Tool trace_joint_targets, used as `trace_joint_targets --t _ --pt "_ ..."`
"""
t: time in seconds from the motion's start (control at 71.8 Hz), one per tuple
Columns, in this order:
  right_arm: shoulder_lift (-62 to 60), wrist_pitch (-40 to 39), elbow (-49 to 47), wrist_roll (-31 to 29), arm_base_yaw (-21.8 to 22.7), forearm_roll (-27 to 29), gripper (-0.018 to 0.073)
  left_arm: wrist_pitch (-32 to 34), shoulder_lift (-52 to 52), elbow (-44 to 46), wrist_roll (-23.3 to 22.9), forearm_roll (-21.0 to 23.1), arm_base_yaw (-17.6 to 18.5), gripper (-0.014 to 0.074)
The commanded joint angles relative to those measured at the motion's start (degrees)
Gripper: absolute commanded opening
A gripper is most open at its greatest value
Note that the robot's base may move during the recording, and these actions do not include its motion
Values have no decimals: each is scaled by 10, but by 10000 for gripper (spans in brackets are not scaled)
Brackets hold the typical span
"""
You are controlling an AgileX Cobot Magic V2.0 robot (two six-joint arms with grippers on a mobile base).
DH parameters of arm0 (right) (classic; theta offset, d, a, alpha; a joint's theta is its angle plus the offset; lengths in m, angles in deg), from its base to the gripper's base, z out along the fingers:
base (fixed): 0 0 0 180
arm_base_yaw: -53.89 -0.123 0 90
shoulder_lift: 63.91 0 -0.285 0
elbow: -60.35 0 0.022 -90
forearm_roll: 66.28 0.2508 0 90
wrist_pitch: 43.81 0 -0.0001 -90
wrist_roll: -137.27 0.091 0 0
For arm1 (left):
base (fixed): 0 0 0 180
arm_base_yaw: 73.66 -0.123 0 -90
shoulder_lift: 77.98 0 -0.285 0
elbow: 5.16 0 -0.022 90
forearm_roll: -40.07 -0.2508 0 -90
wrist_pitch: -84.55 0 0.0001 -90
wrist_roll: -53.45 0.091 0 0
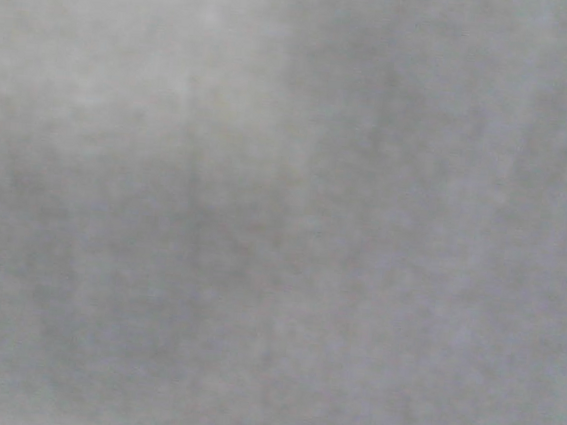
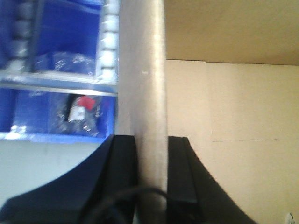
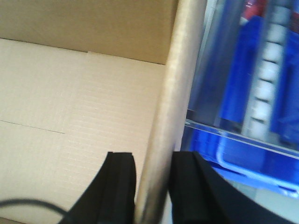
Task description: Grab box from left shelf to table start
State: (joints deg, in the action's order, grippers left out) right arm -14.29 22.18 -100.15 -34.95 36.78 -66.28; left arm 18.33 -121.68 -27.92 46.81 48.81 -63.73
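Your left gripper (image 2: 152, 140) has its black fingers (image 2: 124, 163) pinched onto an upright side wall of the box (image 2: 233, 116), one finger outside by the blue bins (image 2: 60, 56) and one inside over bare cardboard. Your right gripper (image 3: 152, 156) mirrors it, fingers (image 3: 119, 177) squeezed on the opposite wall, with the box's pale interior to the left and more blue bins to the right (the front view is only grey blur, so what the box rests on can't be told).
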Motion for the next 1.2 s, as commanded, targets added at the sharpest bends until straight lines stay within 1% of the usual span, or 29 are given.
trace_joint_targets --t 0.0,1.183 --pt "-4 -60 -17 -19 -1 -8 67 64 4 23 -10 85 4 -104" --pt "-4 -60 -17 -19 -1 -8 67 64 4 23 -10 85 4 -104"
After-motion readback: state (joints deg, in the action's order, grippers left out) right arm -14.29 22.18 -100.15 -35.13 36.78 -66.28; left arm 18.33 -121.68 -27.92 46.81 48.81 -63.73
